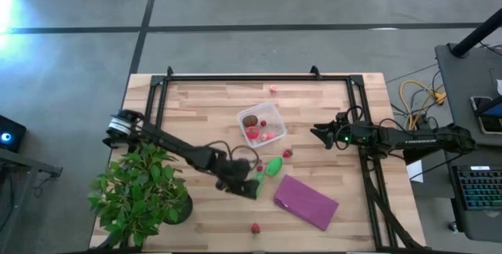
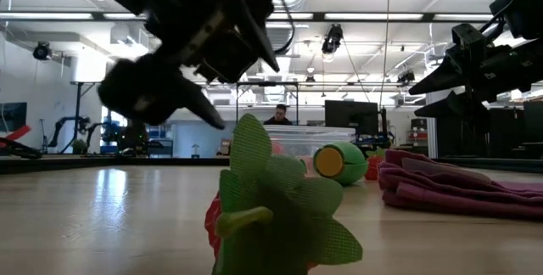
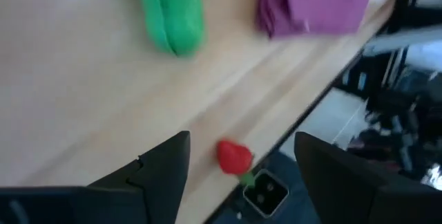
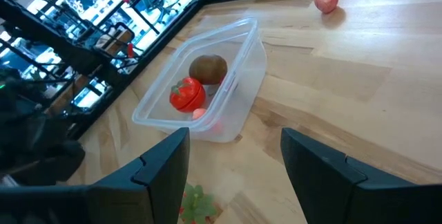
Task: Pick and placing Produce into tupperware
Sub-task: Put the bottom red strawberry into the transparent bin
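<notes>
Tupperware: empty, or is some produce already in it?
Partly filled. The tupperware holds a brown ball, a red tomato-like piece and a small pink piece; it has no lid on.

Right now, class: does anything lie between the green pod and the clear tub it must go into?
Nothing visible does. The green pod lies on bare wood just short of the tupperware. A small strawberry sits off to one side, and the left hand, open, hangs beside the pod.
</notes>
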You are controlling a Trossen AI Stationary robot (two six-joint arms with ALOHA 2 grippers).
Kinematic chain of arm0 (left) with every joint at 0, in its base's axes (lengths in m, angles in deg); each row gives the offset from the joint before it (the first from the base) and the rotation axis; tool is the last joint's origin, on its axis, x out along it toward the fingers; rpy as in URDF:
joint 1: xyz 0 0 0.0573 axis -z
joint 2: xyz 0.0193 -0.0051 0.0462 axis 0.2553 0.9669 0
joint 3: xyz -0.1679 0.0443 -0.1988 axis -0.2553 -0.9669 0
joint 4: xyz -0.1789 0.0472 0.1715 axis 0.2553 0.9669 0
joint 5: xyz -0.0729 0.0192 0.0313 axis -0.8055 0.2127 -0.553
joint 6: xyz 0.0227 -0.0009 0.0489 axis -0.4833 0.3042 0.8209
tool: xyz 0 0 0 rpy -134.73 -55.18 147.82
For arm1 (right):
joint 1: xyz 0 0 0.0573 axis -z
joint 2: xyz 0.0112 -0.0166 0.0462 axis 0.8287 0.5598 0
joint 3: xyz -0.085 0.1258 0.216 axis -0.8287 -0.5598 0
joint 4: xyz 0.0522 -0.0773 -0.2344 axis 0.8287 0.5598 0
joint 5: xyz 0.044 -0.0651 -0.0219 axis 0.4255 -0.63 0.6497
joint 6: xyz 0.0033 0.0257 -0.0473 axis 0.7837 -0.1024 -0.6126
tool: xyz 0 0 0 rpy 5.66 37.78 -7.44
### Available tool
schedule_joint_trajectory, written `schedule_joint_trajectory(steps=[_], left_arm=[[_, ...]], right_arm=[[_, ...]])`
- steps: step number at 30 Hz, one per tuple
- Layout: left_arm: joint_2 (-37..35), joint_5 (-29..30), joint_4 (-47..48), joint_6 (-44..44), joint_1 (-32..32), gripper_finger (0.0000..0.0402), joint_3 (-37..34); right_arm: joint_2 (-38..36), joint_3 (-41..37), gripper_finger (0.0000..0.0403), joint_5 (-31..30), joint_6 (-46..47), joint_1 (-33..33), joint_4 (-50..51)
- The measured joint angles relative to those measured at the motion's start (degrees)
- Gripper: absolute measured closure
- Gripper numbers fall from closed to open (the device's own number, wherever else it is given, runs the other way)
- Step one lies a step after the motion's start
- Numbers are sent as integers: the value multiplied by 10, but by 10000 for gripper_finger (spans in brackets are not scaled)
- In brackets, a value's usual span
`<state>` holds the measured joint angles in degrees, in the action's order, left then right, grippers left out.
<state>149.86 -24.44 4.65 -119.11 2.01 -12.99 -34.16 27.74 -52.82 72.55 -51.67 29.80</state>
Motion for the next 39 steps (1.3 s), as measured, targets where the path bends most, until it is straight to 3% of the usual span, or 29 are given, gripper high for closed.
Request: schedule_joint_trajectory(steps=[7,16,30,39], left_arm=[[45,1,22,-50,55,192,54],[114,-12,19,-58,89,196,120],[125,-14,32,-9,107,196,115],[125,-16,60,-26,103,196,106]], right_arm=[[0,0,184,0,0,0,0],[0,0,184,0,0,0,0],[0,0,184,0,0,0,0],[0,0,184,0,0,0,0]])
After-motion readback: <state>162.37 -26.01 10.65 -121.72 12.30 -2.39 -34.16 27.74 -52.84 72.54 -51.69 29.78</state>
